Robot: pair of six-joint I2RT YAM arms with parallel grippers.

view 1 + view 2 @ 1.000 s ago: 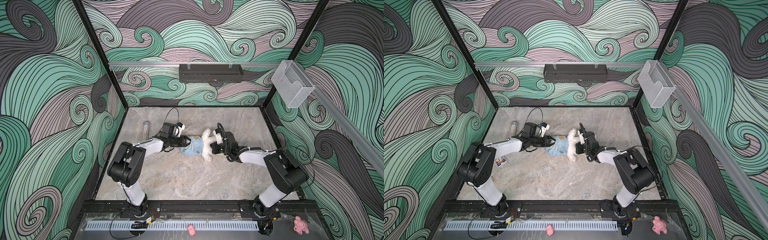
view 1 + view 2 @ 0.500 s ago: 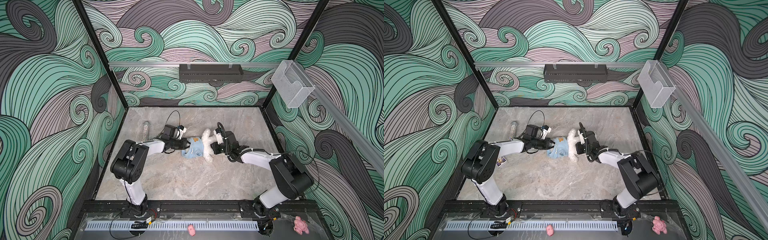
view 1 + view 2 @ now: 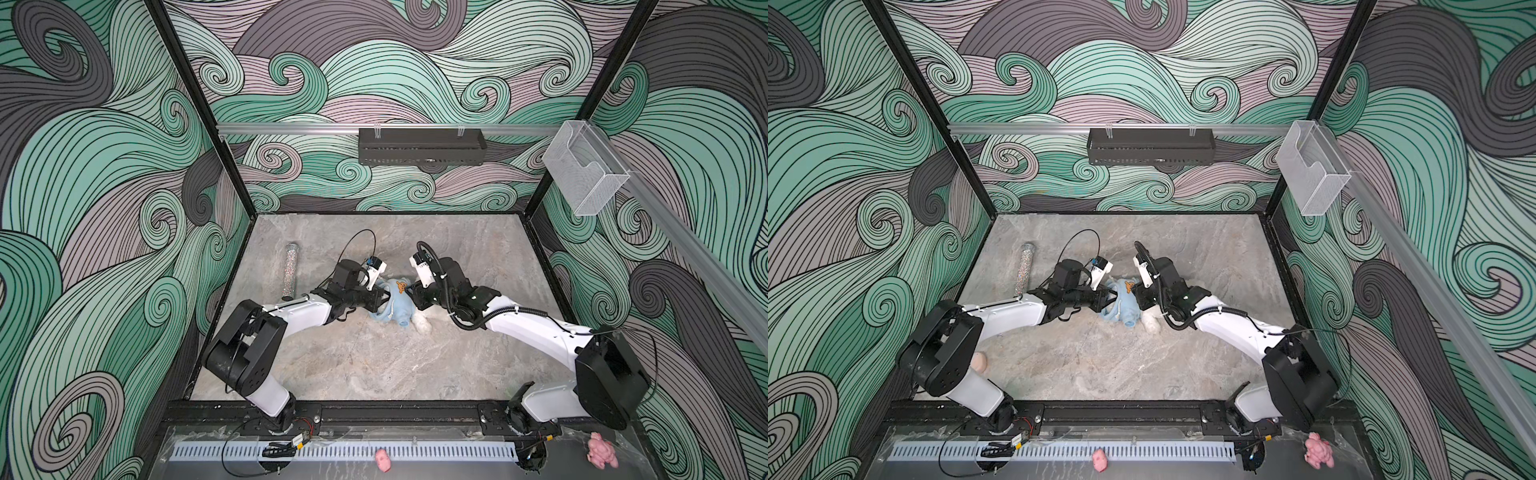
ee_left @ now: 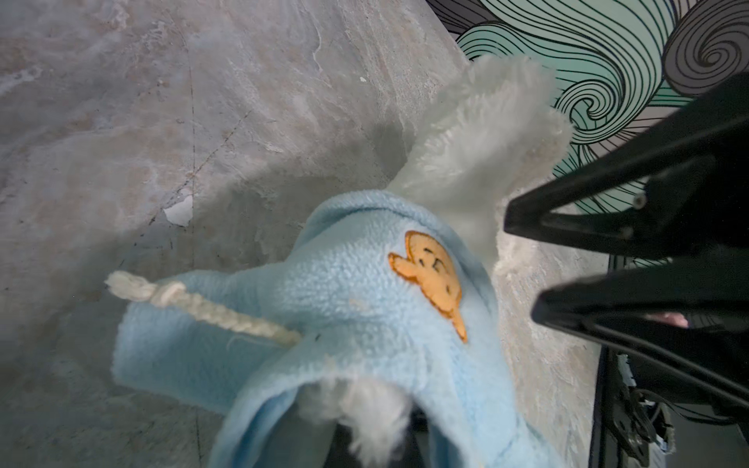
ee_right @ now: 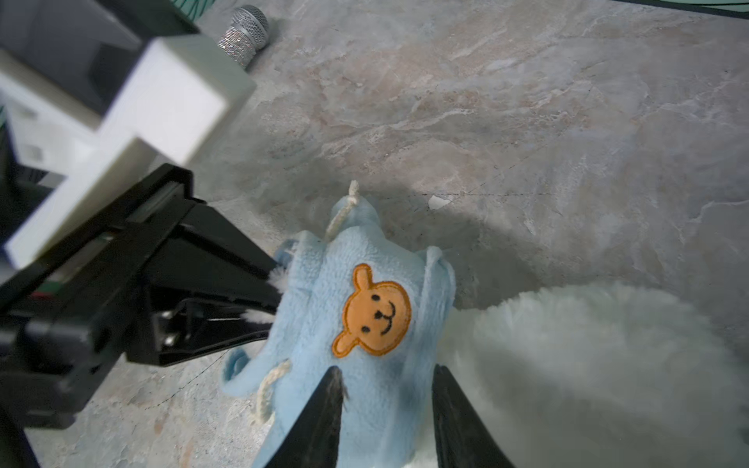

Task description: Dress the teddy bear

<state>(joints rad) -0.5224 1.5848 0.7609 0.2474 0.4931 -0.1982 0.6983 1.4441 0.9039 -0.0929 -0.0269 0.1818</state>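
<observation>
Both top views looked steeply down from high above the 6 o'clock edge of the desk [image 3: 374, 365] toward 12 o'clock. Both wrist cameras sat close, sharing the blue garment [image 4: 344, 291].

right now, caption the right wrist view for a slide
Left hand pinching teddy bear fur at the blue hoodie edge; right hand open astride the hoodie.

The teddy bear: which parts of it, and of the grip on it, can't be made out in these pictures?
- teddy bear face: in both top views hidden by the blue hoodie and the right gripper; wrist views show only fur.
- left gripper: tips buried in the hoodie's edge in the right wrist view; fur or fleece pinched, cannot tell.
- pink toys: too small in top views.
</observation>
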